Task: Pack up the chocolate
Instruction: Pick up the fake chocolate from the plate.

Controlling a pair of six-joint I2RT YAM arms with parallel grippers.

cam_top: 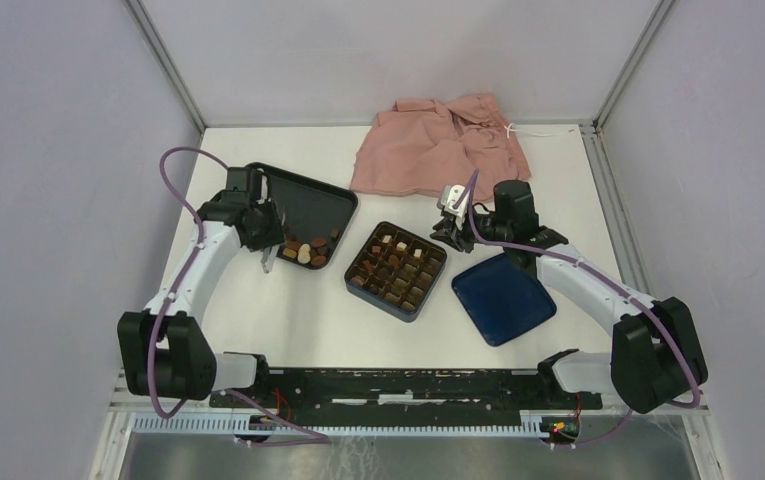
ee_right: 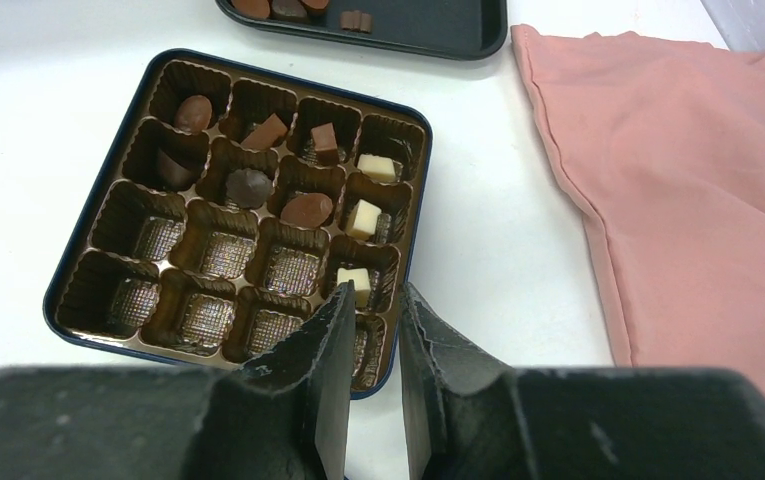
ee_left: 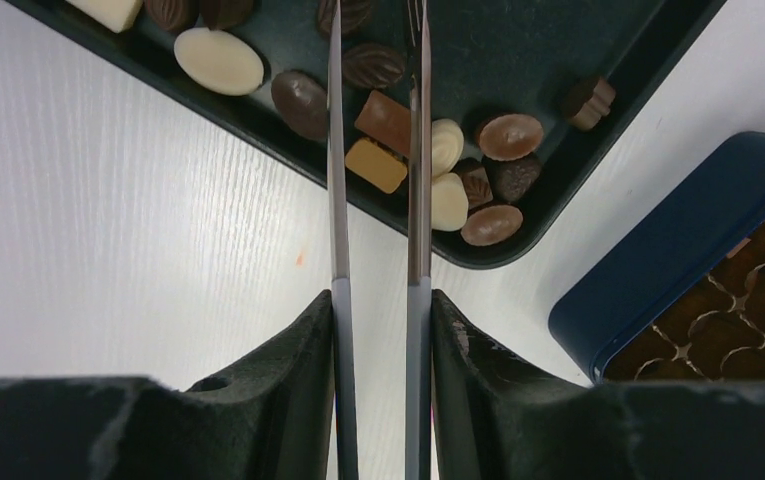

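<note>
My left jaws stand slightly apart, gripping metal tongs, above the near corner of the black tray, where loose chocolate lies. My right jaws show only a narrow gap and are empty, hovering by the far right corner of the blue box on the table. More pieces sit in its far cells.

A crumpled pink garment lies at the white desk's far edge. Nearer, left to right, close together: black tray, dark blue gridded box, dark blue lid.
</note>
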